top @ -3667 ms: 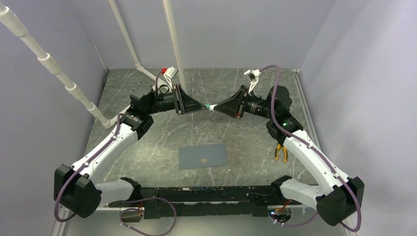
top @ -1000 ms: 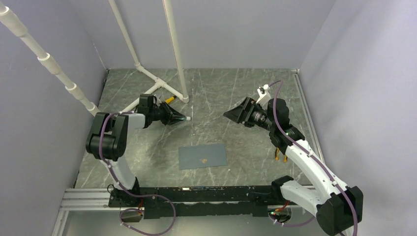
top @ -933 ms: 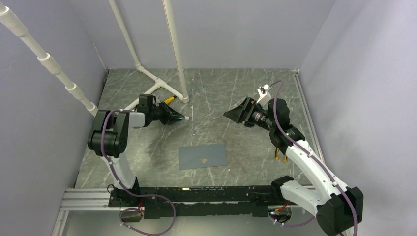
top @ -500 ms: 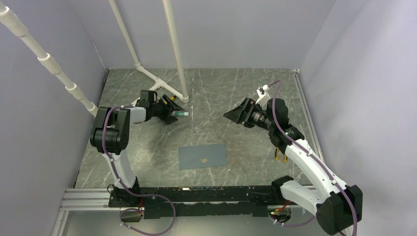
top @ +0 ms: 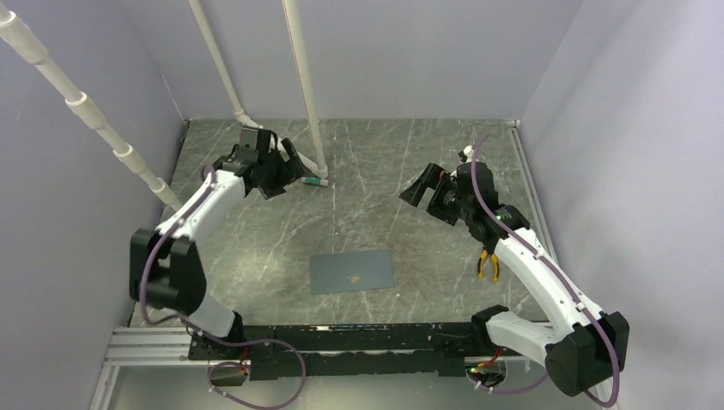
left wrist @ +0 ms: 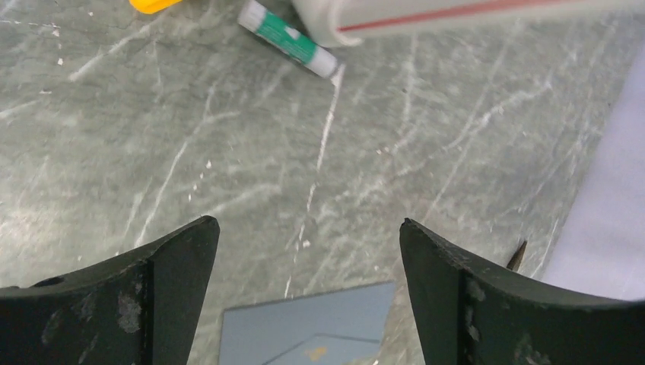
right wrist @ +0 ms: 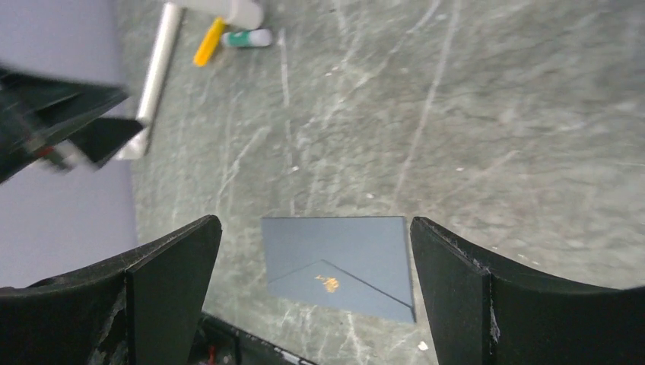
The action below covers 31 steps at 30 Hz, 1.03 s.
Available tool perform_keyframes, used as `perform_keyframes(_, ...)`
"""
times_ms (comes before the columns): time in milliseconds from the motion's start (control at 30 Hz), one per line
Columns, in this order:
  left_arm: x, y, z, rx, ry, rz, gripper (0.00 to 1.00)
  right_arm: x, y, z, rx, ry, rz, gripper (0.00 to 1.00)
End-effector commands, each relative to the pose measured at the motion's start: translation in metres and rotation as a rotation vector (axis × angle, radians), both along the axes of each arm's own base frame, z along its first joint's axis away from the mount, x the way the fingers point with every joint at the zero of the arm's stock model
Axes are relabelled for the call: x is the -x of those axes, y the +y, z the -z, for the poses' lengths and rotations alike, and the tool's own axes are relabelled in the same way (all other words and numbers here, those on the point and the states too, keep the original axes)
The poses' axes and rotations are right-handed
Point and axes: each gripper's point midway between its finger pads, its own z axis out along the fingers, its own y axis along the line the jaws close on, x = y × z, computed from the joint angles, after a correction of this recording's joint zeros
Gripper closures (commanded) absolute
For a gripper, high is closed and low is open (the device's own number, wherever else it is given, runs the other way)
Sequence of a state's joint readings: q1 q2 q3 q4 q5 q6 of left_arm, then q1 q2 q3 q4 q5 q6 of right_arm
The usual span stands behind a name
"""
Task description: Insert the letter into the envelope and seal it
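Observation:
The slate-grey envelope [top: 352, 272] lies flat near the front middle of the table, its pointed flap folded down with a small tan spot on it. It also shows low in the left wrist view as the envelope [left wrist: 304, 327], and between the fingers in the right wrist view as the envelope [right wrist: 342, 255]. The letter is out of view. My left gripper [top: 290, 169] hovers at the far left, open and empty [left wrist: 306, 228]. At the right my right gripper [top: 416, 188] hangs above the table, open and empty [right wrist: 313, 224]. Both are well apart from the envelope.
A green-and-white glue stick [top: 316, 181] lies by the foot of the white pipe frame [top: 306, 94], just off my left gripper. A yellow item [right wrist: 207, 42] lies next to it. Orange-handled pliers [top: 488, 265] rest at the right, beside my right arm. Walls close in three sides.
My left gripper has swung back toward the far left, opened and let go of the glue stick, which now lies by the pipe foot. My right gripper has opened wider and tilted down.

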<state>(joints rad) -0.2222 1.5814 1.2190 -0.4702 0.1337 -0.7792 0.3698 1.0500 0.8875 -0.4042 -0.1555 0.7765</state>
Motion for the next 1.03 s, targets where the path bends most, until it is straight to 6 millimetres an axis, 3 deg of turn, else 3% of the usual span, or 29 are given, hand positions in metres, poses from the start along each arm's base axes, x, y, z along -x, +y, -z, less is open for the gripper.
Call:
perform_keyframes(0,0.043,0.014,-0.033,-0.168,-0.004,0.047,0.07,-0.002,-0.038,0.004,0.172,0.051,0.146,0.0)
perform_keyframes(167,0.087,0.02,-0.073,-0.278,-0.059,0.08,0.07,0.008,-0.074,-0.011,0.324,0.028,0.231,0.0)
perform_keyframes(333,0.125,0.037,-0.111,-0.309,-0.16,0.08,0.07,0.028,-0.089,-0.043,0.378,-0.047,0.21,0.0)
perform_keyframes(633,0.194,0.093,-0.169,-0.393,-0.319,0.011,0.07,0.071,-0.115,-0.1,0.414,-0.146,0.211,0.0)
perform_keyframes(800,0.215,0.119,-0.192,-0.439,-0.391,-0.056,0.07,0.086,-0.122,-0.124,0.394,-0.202,0.228,0.0)
perform_keyframes(1000,0.228,0.128,-0.2,-0.434,-0.448,-0.08,0.07,0.095,-0.116,-0.123,0.389,-0.209,0.16,0.0)
